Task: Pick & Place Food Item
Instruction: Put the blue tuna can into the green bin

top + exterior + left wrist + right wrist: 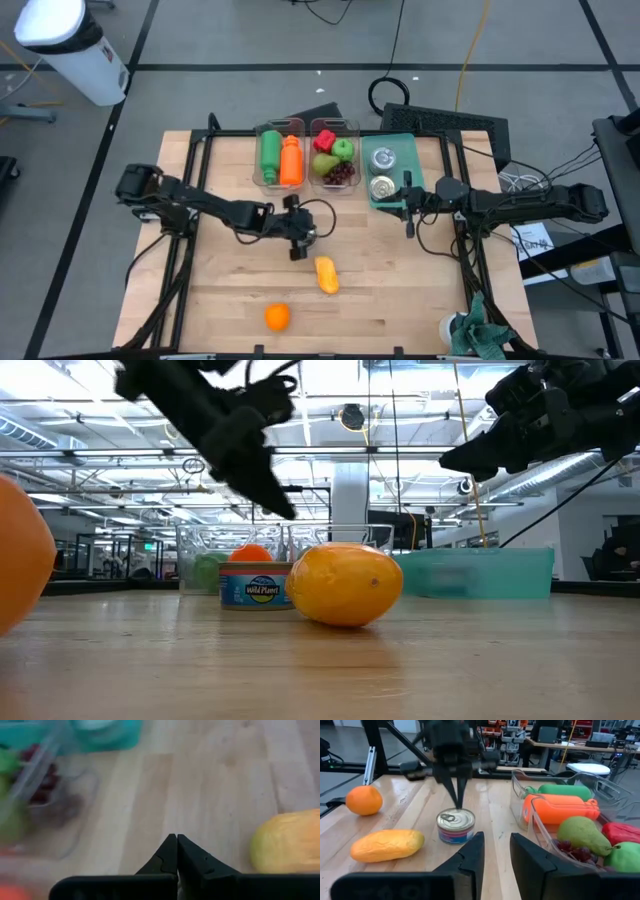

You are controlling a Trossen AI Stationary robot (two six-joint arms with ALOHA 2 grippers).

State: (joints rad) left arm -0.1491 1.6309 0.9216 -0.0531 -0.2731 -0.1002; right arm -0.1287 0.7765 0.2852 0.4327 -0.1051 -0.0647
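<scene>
An orange (pixel 277 317) sits near the front edge of the surface (pixel 400 300). Farther in, a yellow mango (pixel 326 275) lies on its side on the bare wood. Just behind it a can (pixel 455 826) stands upright on the surface. The left gripper (pixel 177 839) hangs tip-down just beyond the can's top, fingers (pixel 162 860) pressed together and holding nothing. To the right, the right gripper (pixel 495 842) is in the air facing the can, its fingers (pixel 470 857) a little apart with nothing between them. At the back stand two clear bins (pixel 262 130) of bottles and fruit, with a teal tray (pixel 400 142) beside them holding two more cans.
</scene>
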